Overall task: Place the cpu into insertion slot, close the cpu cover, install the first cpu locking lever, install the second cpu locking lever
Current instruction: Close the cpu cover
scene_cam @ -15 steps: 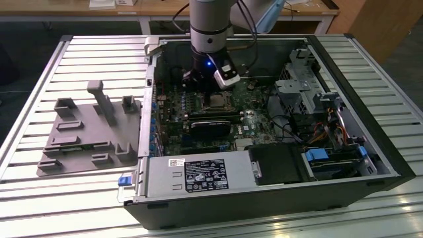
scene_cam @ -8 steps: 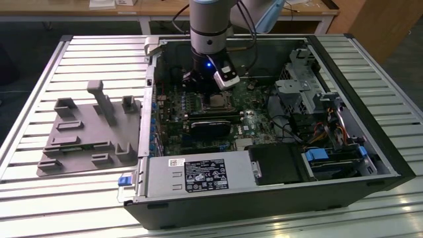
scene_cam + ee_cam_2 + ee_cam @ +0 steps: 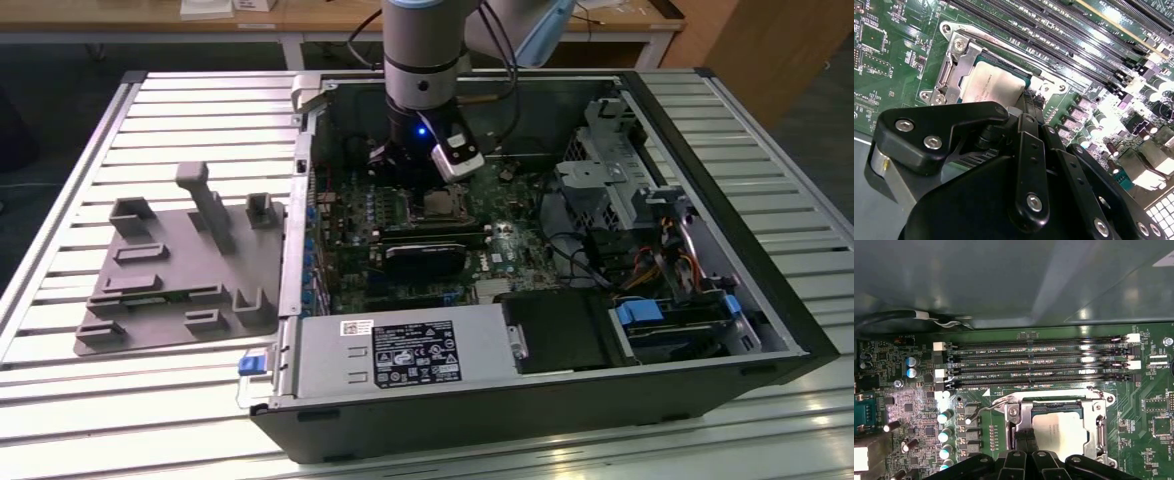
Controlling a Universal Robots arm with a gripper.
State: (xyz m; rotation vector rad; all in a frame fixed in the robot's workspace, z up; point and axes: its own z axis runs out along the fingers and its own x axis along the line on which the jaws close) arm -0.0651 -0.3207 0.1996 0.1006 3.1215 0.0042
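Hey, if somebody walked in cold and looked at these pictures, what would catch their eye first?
An open computer case lies on a slatted table, with the arm reaching down into it. In the first wrist view, the silver cpu lies framed by the metal cover, and the gripper is close at its edge.

Table: slatted silvery metal top (image 3: 160, 400), glare on slats | Behind: pale wooden bench (image 3: 120, 22) | Floor (image 3: 54, 95): dark | Exterior view's right: wooden panel (image 3: 781, 50)
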